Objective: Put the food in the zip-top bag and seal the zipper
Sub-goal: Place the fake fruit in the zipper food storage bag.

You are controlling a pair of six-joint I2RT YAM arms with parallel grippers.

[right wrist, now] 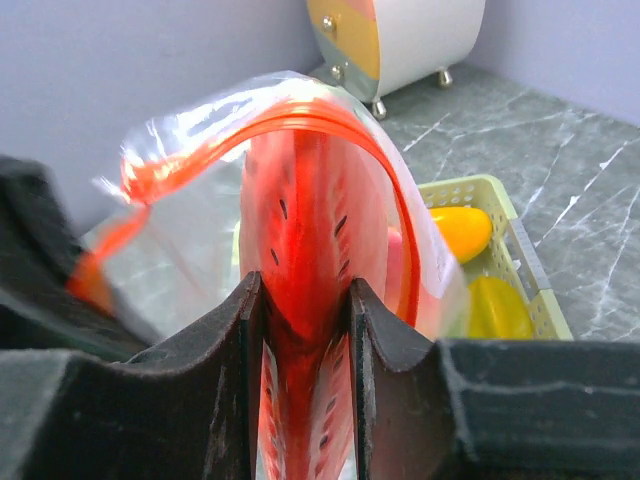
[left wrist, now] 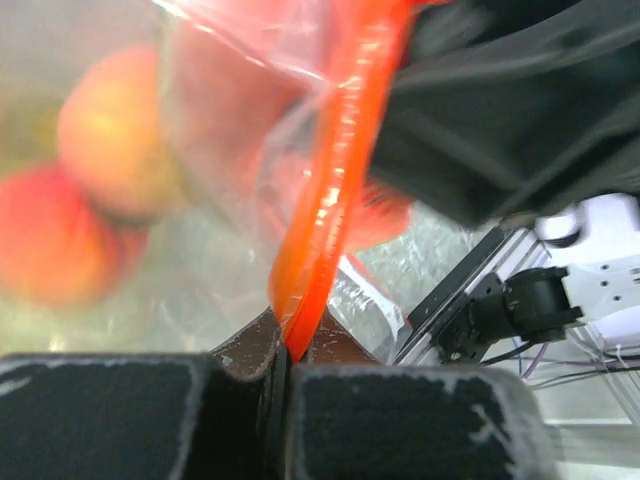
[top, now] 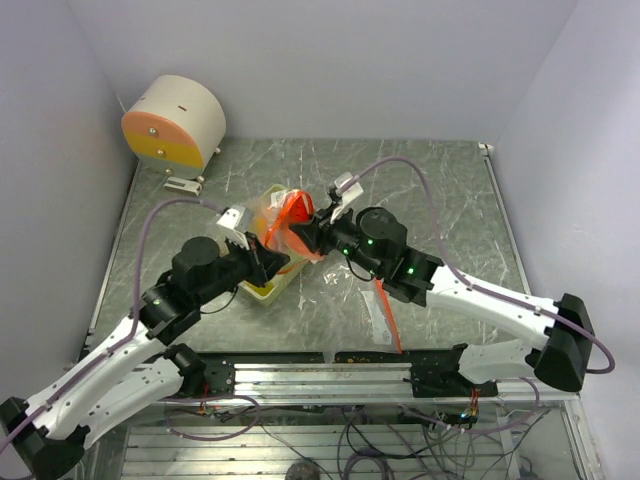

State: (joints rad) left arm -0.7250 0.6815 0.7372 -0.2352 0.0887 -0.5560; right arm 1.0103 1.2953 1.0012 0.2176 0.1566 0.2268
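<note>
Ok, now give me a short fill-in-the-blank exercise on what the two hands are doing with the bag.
1. The left hand is shut on the bag's ____ zipper strip.
2. The right hand grips a ____ food piece with dark seed marks.
3. Two yellow pieces lie in a slatted pale-green ____.
Missing words: orange; red; tray.

A robotics lab test cell: plain pale walls (top: 400, 60) close in behind and beside the marble-patterned desk (top: 430, 190), an aluminium rail (top: 320, 375) runs along the desk's near edge, loose cables (top: 350, 435) hang below the desk
</note>
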